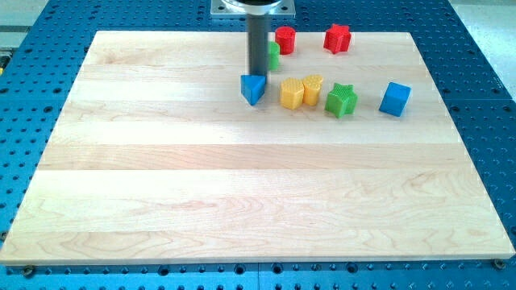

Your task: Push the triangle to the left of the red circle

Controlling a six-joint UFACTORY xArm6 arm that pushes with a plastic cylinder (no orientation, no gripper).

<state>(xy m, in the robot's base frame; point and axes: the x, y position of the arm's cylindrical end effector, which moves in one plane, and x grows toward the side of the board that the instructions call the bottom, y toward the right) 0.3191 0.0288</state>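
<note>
The arm has no gripper and holds nothing; it ends in a dark rod coming down from the top centre of the frame, and the tip point(258, 73) sits right at the upper edge of the blue triangle point(253, 89), seemingly touching it from behind. The triangle lies in the upper middle of the wooden board point(161, 177), below and to the left of the red circle point(285, 39), with a green block point(274, 55), its shape largely hidden by the rod, between the two. Further right sit a yellow hexagon-like block point(292, 93), a yellow heart point(312, 88), a green star point(342, 100), a blue cube point(395, 98) and a red star point(337, 38). The step in hand looks like the positioning push on the triangle. Since it still lies lower than the circle, the next move likely calls for the tip to come round beneath it and drive it toward the frame's top, stopping left of the circle and clear of the green block.
</note>
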